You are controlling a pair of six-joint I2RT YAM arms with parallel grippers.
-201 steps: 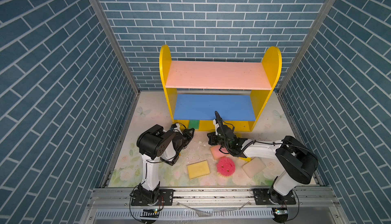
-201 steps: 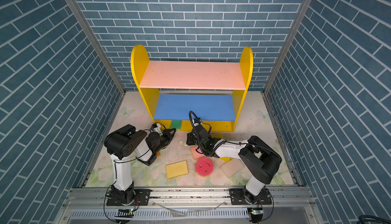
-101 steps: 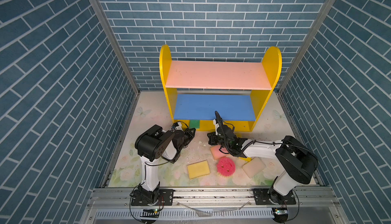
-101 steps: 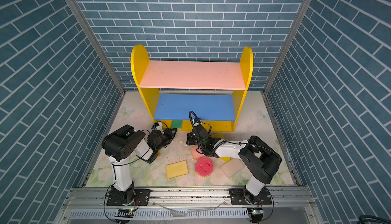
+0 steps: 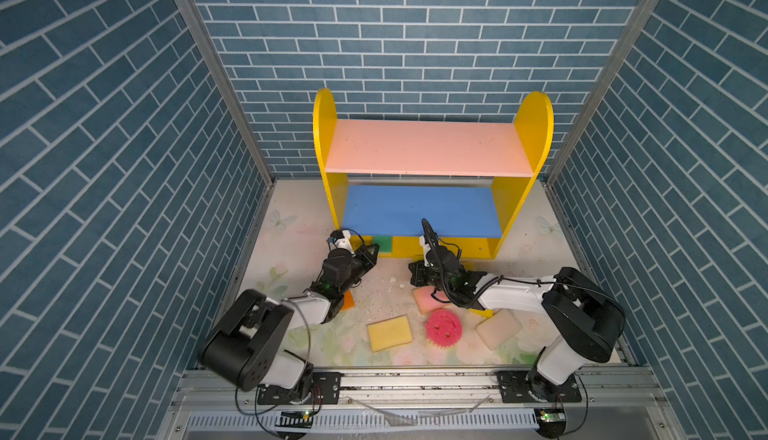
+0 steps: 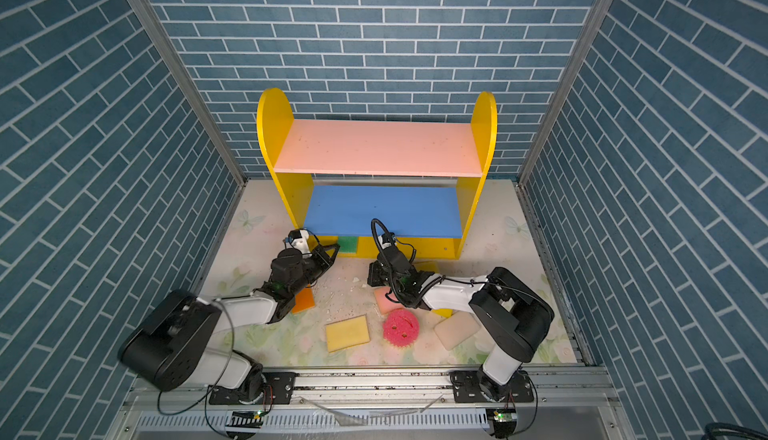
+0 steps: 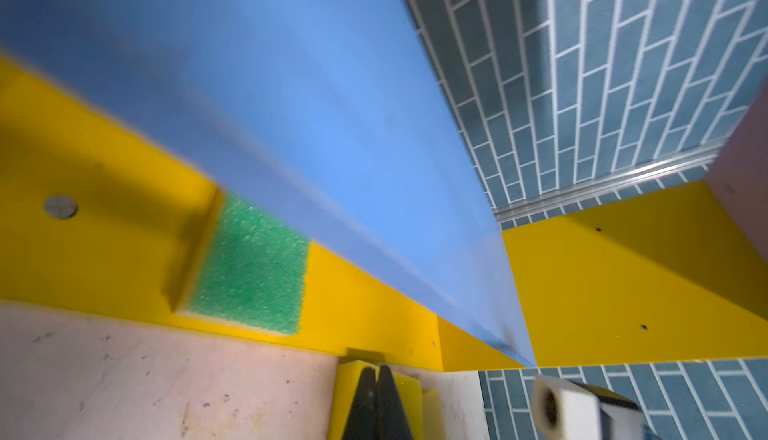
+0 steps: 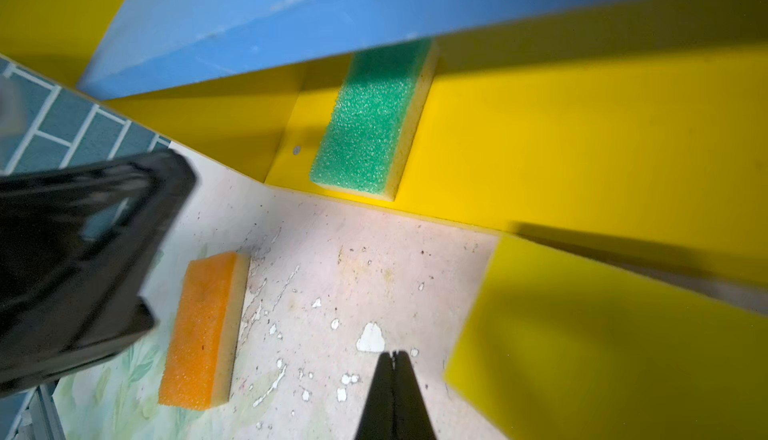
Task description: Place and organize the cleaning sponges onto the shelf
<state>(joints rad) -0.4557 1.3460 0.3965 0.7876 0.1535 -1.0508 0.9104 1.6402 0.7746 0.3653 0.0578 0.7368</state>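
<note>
The green sponge's (image 5: 382, 244) far end was hidden beneath the blue middle board (image 5: 419, 211). In both top views the left arm (image 6: 249, 309) covered part of the orange sponge (image 6: 304, 301), and the right arm (image 6: 453, 292) covered part of the pink sponge (image 6: 381, 299). In the right wrist view the yellow sponge (image 8: 602, 355) ran off the picture's edge, and the left wrist view was smeared with blur.
</note>
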